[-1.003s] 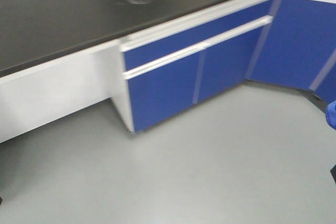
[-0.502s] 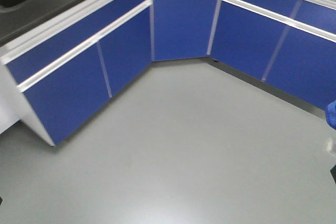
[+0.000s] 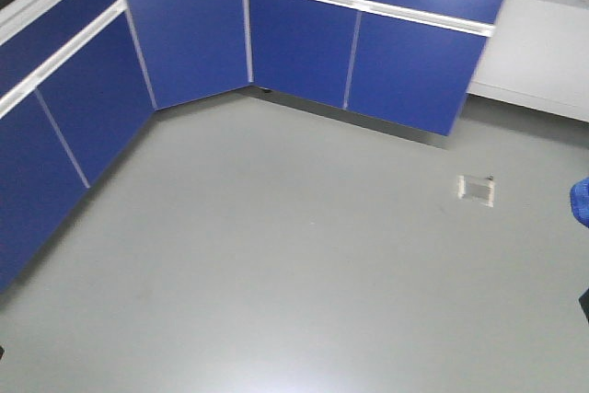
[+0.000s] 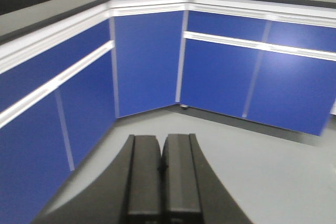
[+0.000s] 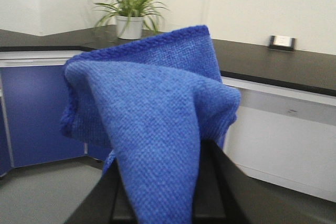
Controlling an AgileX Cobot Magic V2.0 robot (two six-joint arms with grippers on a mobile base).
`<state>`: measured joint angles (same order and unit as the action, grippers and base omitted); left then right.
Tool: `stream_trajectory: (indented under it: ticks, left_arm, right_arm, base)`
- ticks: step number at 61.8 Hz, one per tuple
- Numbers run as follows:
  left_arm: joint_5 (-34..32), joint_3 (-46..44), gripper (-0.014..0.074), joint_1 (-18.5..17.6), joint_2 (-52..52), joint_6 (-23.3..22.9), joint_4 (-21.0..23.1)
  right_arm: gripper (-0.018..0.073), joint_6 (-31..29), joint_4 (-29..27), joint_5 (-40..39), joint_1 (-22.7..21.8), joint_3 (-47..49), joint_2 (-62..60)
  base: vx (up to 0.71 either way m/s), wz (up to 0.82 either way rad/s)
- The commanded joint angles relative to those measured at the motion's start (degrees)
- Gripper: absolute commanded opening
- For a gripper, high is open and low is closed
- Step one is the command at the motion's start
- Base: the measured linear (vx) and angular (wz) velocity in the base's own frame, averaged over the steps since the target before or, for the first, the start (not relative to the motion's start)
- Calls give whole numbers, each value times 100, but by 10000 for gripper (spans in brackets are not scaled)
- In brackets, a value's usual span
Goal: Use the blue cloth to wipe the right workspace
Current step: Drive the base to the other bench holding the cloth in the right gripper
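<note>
The right hand [image 5: 164, 203] gripped the blue cloth [image 5: 152, 108], bunched above it; the left hand [image 4: 163, 169] was closed, empty. With the right desk [image 5: 273, 64] well ahead, a loose fold could slip, or later knock the small box [image 5: 282, 42].

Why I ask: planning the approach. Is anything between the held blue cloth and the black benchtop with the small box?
Nothing visible: in the right wrist view only open space lies between the blue cloth and the black benchtop. The potted plant stands aside at the corner.
</note>
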<state>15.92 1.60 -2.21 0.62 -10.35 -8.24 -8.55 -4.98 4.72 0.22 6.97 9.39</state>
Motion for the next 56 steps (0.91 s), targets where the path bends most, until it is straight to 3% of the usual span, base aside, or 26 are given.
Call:
stream_trajectory:
  ticks: [1,56]
  left_arm:
    - [-453,174,-6,-41,92,-49,-5]
    - [-453,174,-6,-41,92,-49,-5]
  right_arm:
    - [-3,-17,0,-513,-4,150,102]
    - [-3,-17,0,-513,-4,150,102]
  base:
    - [-9,-46]
    - [0,-53]
